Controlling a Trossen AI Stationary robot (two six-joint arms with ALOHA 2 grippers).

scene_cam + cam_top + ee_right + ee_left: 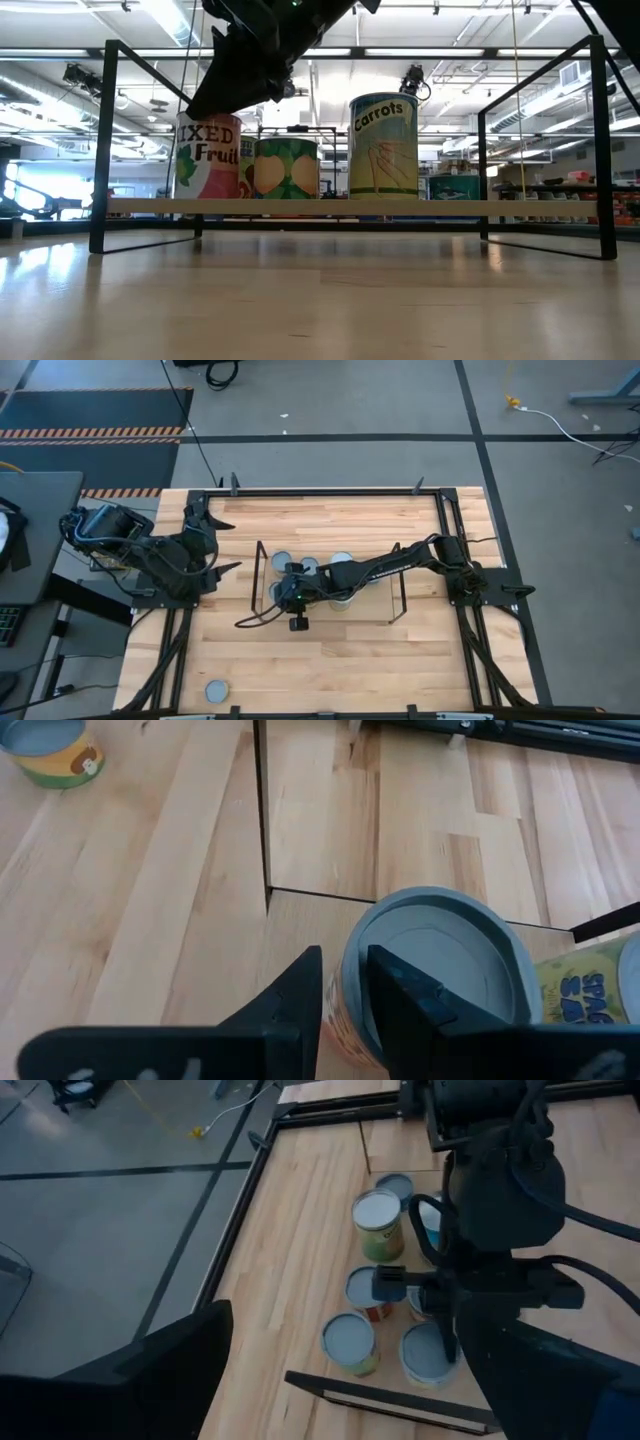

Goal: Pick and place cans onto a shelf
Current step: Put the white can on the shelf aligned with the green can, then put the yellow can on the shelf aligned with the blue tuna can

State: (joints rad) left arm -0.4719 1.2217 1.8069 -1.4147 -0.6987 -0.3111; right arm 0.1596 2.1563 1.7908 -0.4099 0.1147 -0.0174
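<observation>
while the right gripper (340, 995) hangs over the shelf (262, 568), its narrowly parted jaws straddle a can's (440, 960) rim

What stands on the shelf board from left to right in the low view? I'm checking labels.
Mixed fruit can → green can with pale fruit → carrots can.
</observation>
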